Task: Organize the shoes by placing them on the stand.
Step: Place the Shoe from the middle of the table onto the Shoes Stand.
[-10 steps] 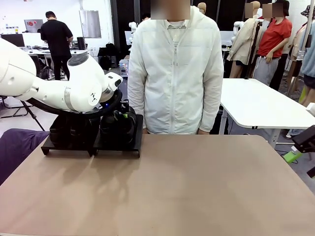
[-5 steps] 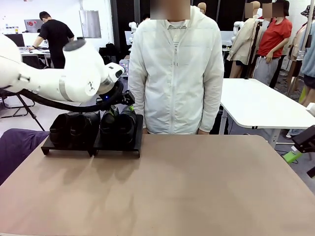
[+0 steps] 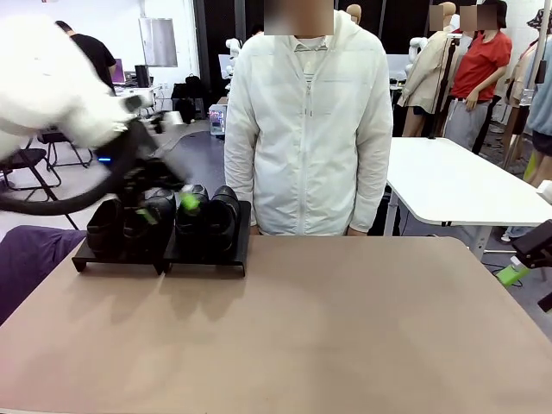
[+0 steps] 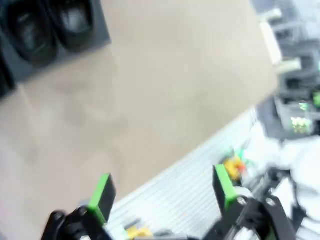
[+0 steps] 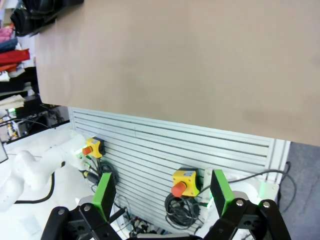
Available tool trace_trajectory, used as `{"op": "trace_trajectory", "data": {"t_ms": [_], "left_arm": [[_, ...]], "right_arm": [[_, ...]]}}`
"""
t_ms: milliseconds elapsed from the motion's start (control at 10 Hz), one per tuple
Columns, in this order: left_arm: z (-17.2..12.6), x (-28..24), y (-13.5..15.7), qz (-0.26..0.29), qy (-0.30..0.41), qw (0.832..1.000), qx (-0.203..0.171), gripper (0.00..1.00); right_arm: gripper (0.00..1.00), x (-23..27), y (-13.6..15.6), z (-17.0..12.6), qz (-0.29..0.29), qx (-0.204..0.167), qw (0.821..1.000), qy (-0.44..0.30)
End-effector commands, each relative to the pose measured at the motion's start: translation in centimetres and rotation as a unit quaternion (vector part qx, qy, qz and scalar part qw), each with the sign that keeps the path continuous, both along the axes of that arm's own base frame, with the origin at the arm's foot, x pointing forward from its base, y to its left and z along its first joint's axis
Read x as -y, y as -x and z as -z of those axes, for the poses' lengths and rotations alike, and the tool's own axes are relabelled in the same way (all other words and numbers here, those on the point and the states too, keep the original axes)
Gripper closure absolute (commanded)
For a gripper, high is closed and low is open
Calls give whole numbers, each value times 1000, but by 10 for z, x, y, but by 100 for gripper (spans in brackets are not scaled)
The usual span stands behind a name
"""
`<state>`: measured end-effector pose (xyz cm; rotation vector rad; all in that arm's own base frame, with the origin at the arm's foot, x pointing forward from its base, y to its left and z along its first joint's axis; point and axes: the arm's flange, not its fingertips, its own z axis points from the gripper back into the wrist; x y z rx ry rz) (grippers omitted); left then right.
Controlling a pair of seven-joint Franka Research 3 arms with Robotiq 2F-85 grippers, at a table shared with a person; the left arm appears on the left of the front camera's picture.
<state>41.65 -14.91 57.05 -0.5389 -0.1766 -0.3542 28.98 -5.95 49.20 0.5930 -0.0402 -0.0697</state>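
Several black shoes [image 3: 191,220] stand in a row on the low black stand [image 3: 205,260] at the table's far left. My left gripper [image 3: 169,208] shows as a motion blur just above the two middle shoes. Its jaws are open and hold nothing. In the left wrist view the left gripper [image 4: 162,192] hangs open over the tan table, with two shoes [image 4: 30,30] on the stand [image 4: 101,31] at top left. My right gripper [image 5: 161,192] is open and empty beyond the table's near edge. It sits low at the far right [image 3: 526,259] of the front view.
A person in a white jacket [image 3: 306,129] stands at the far edge, right of the stand, hands down. A purple cloth [image 3: 26,259] lies off the table's left side. The tan tabletop [image 3: 328,328] spreads wide in front of the stand. A white table [image 3: 448,181] stands behind on the right.
My left gripper opened and let go of a shoe on the stand's right panel. The arm then lifted and swung left, away from it. The right arm stayed still.
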Motion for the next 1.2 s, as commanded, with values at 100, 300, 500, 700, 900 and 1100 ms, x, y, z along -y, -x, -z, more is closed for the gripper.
{"op": "trace_trajectory", "data": {"t_ms": [100, 300, 500, 700, 900, 1100], "left_arm": [[28, -108, 53, 61, 39, 996, -54, 0], [80, -153, 89, 8, 118, 991, -56, 0], [124, -157, 93, -3, 147, 988, -47, 0], [86, -164, 91, 17, 103, 992, -76, 0], [86, -164, 91, 17, 103, 992, -76, 0], [86, -164, 91, 17, 103, 992, -76, 0]], "right_arm": [[0, 2, 0, -1, -9, 9, 1000, -14], [0, 2, 0, -1, -9, 9, 1000, -14], [0, 2, 0, -1, -9, 9, 1000, -14], [0, 2, 0, -1, -9, 9, 1000, -14], [0, 2, 0, -1, -9, 9, 1000, -14], [0, 2, 0, -1, -9, 9, 1000, -14]]}}
